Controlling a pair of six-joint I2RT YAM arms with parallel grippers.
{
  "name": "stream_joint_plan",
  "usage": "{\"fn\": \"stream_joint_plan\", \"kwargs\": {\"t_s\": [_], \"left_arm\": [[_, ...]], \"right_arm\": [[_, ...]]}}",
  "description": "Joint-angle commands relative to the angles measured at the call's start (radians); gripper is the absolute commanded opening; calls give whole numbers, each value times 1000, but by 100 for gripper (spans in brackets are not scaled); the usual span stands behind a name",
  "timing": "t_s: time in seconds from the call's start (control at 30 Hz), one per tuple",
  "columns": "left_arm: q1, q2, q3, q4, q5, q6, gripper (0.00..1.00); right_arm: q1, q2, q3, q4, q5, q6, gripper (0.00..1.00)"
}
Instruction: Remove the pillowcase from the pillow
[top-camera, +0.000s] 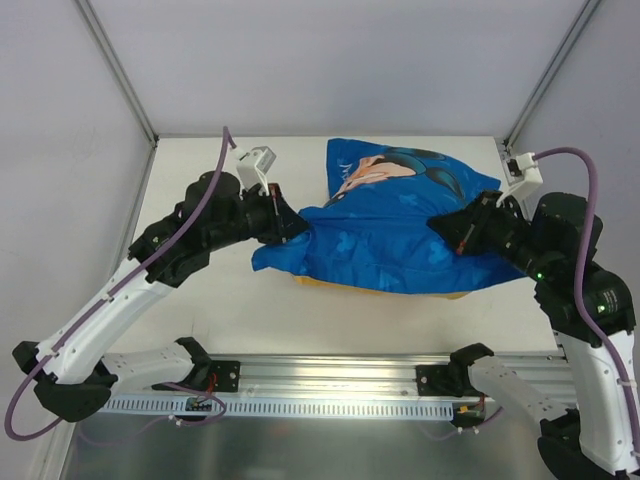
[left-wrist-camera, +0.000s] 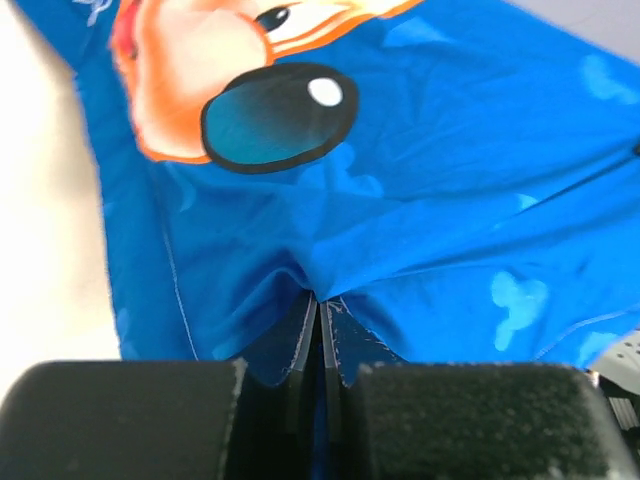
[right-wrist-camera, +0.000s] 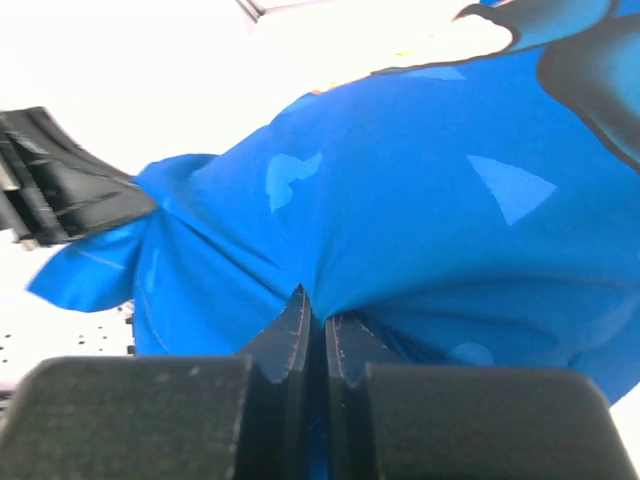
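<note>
left gripper (top-camera: 287, 226): I am pinching the pillowcase (top-camera: 395, 245) at its 9 o'clock edge, my fingers (left-wrist-camera: 298, 335) clamping together on a blue fold
right gripper (top-camera: 452, 228): I am gripping the same cloth toward its 3 o'clock side, my fingers (right-wrist-camera: 288, 335) squeezing a pleat
pillowcase: it is held up off the table (top-camera: 200, 295) by both grippers, cartoon face up, an orange strip peeking out at 6 o'clock
pillow: the cloth is hiding it from me

Arms (top-camera: 100, 320) white with black joints; purple cables (top-camera: 570, 150); black fingers (left-wrist-camera: 300, 345).
</note>
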Motion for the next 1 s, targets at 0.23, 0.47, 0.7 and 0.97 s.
{"fn": "stream_joint_plan", "kwargs": {"t_s": [0.23, 0.47, 0.7, 0.97], "left_arm": [[43, -28, 53, -251, -309, 70, 99], [109, -73, 128, -399, -387, 61, 96], [113, -88, 99, -503, -363, 21, 95], [-178, 52, -68, -500, -329, -204, 93]], "right_arm": [[212, 85, -223, 208, 143, 122, 1], [544, 536, -102, 393, 175, 153, 9], [480, 579, 45, 242, 222, -4, 98], [55, 297, -287, 183, 208, -24, 99]]}}
